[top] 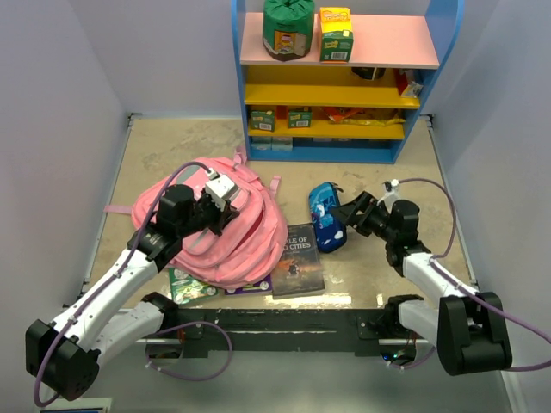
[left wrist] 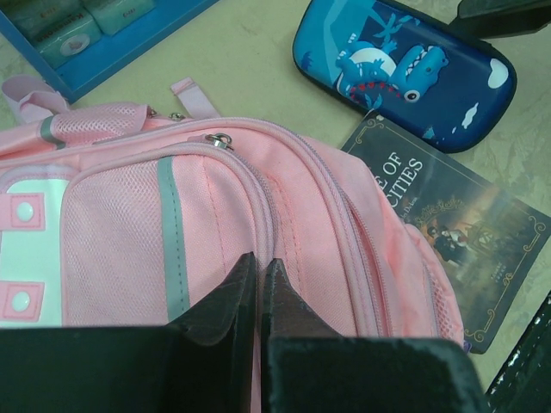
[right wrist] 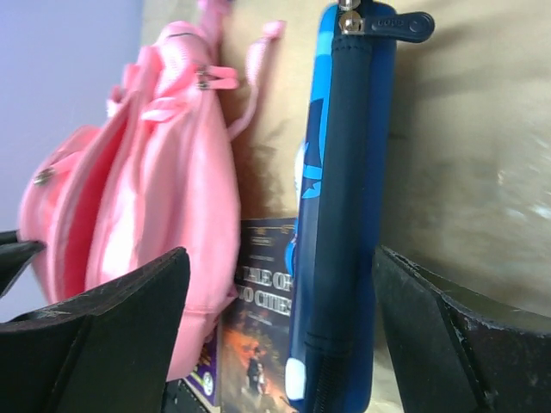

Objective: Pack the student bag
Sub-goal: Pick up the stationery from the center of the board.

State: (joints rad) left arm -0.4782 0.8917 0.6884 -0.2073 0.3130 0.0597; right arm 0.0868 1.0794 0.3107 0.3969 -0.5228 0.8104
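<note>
The student bag (top: 237, 245) lies flat at the table's left centre, pink with a pale grey stripe (left wrist: 172, 224). My left gripper (top: 224, 205) sits on top of it, and its fingers (left wrist: 258, 265) are shut, with the tips against the fabric beside a zip. A dark-blue pencil case (top: 325, 219) with a dinosaur print lies right of the bag. My right gripper (right wrist: 280, 258) is open and straddles the case (right wrist: 340, 215), with a gap on one side. A dark book (top: 297, 258) lies between the bag and the case.
A blue shelf unit (top: 336, 86) with boxes stands at the back. A green booklet (top: 191, 286) and a purple one (top: 250, 289) stick out from under the bag's near edge. Walls close in on the left and right sides.
</note>
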